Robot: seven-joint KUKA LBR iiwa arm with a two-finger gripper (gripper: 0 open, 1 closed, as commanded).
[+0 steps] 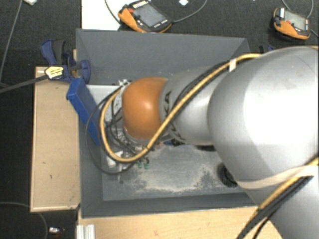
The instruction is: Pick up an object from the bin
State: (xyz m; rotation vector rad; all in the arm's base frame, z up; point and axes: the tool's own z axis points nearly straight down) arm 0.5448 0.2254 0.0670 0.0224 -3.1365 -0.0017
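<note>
Grey metal bin (159, 51), dusty inside, smooth orange wrist dome (142, 106) low at left, grasp cannot tell

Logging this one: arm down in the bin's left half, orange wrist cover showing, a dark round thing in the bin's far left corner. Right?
No. The camera view shows the dark round thing on the bin's floor at the near right, partly under the arm, not in the far left corner. The rest holds: arm down in the left half, orange cover showing.
</note>
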